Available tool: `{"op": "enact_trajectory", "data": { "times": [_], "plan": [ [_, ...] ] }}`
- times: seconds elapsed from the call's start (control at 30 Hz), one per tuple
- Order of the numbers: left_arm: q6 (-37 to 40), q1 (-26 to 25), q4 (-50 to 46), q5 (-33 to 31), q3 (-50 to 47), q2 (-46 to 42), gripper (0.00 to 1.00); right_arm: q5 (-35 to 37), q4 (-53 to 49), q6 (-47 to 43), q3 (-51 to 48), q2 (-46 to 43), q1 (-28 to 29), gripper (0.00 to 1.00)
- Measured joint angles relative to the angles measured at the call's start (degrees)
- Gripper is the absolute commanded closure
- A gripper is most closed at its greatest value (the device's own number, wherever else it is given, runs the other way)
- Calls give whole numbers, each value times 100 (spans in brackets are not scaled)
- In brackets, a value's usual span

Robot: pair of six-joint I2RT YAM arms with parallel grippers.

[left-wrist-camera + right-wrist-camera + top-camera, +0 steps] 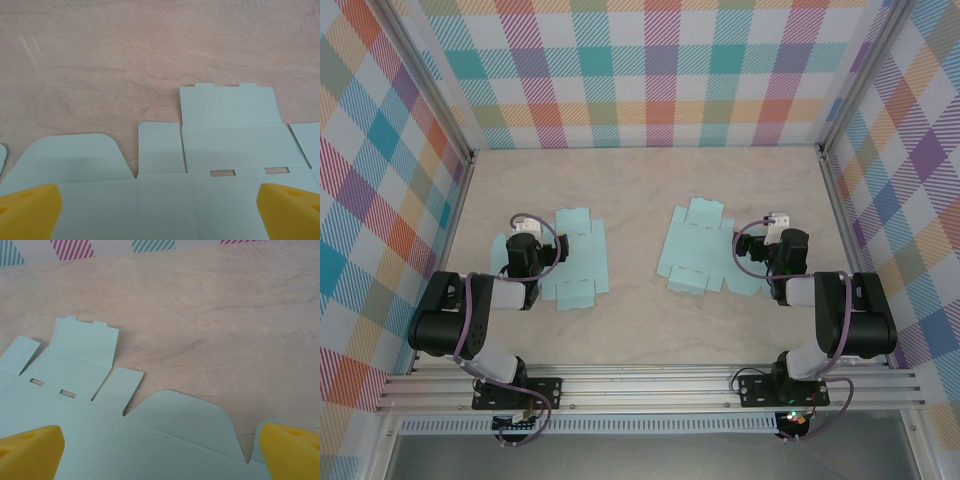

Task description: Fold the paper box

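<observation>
The left arm (440, 320) and right arm (860, 320) are showing glossy black joint housings joined by pale grey links. A purple cable (470, 300) is looping along each arm to the wrist. Black base plates (517, 392) are anchoring both. The left hand (160, 212) and right hand (160, 452) are wearing bright yellow, wedge-shaped fingers (30, 212).

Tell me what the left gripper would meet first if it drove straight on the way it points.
Most likely the flat pale blue paper box blank lying on the marbled table: the open left gripper points down onto it, though depth is unclear.
</observation>
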Motion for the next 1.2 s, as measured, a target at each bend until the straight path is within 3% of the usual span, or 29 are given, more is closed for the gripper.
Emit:
{"op": "enact_trajectory", "data": {
  "times": [0.43, 0.6, 0.77, 1.0, 1.2],
  "plan": [
    [17, 0, -33, 74, 4, 0, 0, 0, 0, 2, 0, 0, 0, 0],
    [22, 0, -651, 103, 208, -236, 0, 151, -356, 26, 138, -85, 0, 0],
    [-195, 0, -1591, 87, 422, -1563, 0, 402, -986, 127, 295, -640, 0, 0],
    [-1397, -162, -2892, 87, 820, -3272, 0, 918, -2765, 601, 990, -1709, 0, 0],
    [-2396, -1075, -3812, -85, 647, -4406, 0, 1088, -4498, 1134, 1469, -2485, 28, 0]
  ]
}}
